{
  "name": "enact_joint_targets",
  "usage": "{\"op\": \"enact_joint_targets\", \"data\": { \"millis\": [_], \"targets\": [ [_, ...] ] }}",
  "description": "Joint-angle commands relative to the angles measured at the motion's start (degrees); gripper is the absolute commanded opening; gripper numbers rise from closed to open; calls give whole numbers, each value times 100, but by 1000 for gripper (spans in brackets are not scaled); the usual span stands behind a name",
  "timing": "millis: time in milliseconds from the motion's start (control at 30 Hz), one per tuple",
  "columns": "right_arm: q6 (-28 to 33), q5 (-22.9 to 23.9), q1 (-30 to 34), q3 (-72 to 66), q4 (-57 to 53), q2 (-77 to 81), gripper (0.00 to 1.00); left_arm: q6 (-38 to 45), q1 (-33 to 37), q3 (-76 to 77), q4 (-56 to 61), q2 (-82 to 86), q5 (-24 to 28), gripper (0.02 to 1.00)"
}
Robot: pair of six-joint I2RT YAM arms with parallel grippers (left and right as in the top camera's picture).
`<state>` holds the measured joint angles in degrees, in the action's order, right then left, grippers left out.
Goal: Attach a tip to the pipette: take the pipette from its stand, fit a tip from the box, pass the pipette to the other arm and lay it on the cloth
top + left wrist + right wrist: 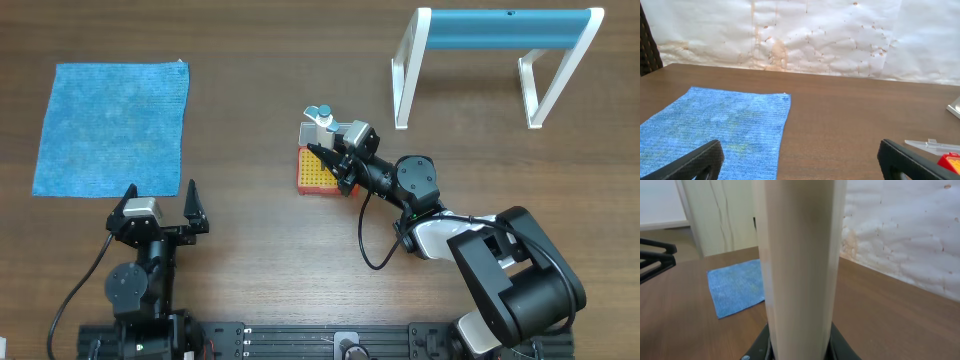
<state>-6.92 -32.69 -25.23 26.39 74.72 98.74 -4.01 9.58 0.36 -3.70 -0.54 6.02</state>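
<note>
Far left of the orange-and-yellow plastic tip box [312, 175] lies the flat blue woven cloth [110, 130], where the pipette must end up. Left of the box and nearer the arm bases, over the brown wooden counter [260, 80], the left gripper [160, 205] sits with its jaws spread wide and nothing in them. Over the box, the right gripper [330, 160] has its jaws closed round the barrel of the white plastic pipette with the blue-grey cap [322, 120], which stands upright. I cannot tell whether its nose has met a tip. Far right of the box and beyond it stands the white-legged stand with its blue bar [500, 30].

I judge the pipette light, rigid and smooth, so it could slip or turn in a loose hold. A fitted tip is thin and would bend or drop off if knocked. For the pass I'd take it on the barrel clear of the present grip, never near the tip. Bare counter runs from box to cloth, leaving ample room, and the box's rim is the only edge close by.
</note>
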Motion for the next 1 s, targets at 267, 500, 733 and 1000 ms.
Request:
{"op": "enact_joint_targets", "data": {
  "millis": [267, 500, 733, 1000],
  "targets": [
    [168, 225, 186, 214, 31, 173, 75, -26, -24, -4, -46, 2, -42, 998],
    [164, 221, 184, 317, 15, 264, 75, -26, -24, -4, -46, 2, -42, 998],
    [160, 66, 181, 315, -94, 262, 75, -26, -24, -4, -46, 2, -42, 998],
    [142, -13, 179, 315, -107, 262, 75, -24, -24, -4, -46, 2, -42, 998]
  ]
}}
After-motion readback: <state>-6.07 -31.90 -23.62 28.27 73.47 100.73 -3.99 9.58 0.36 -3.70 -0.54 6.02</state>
